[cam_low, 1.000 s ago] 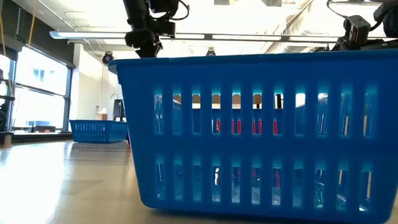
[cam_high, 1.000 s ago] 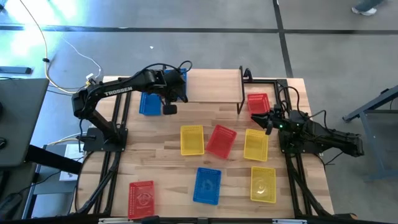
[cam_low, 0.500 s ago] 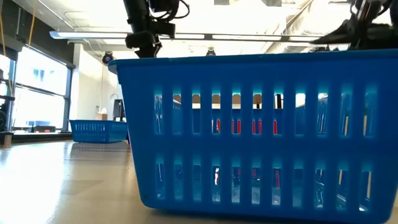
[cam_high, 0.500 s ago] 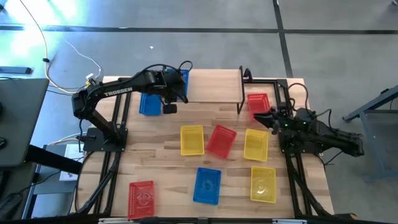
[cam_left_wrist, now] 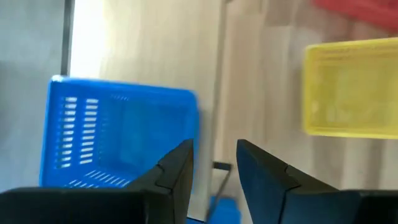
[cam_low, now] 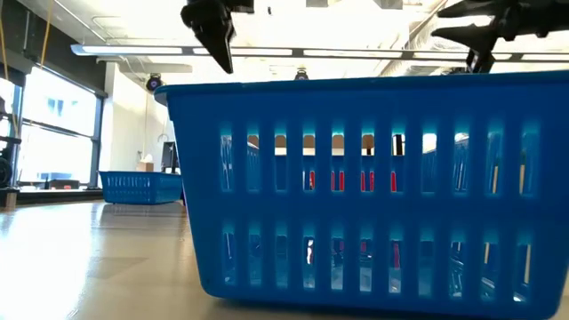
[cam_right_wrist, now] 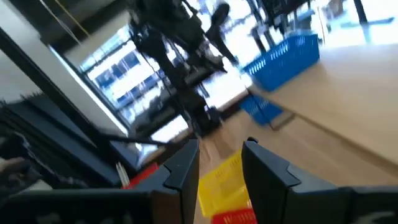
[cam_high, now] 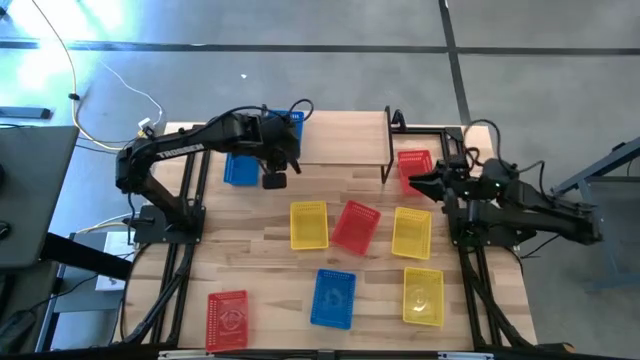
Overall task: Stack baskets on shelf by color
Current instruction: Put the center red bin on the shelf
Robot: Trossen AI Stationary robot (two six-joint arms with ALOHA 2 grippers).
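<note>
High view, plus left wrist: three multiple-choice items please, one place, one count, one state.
1. The red basket nearest the right hand lies: A on the table beside the shelf; B on the shelf; C inside a blue basket.
2. Yellow baskets: A one; B two; C three.
3. Left hand: A shut on a red basket; B open, empty; C out of view.
A: it sits off the shelf's end. C: three lie apart on the table. B: fingers apart, nothing between.
</note>
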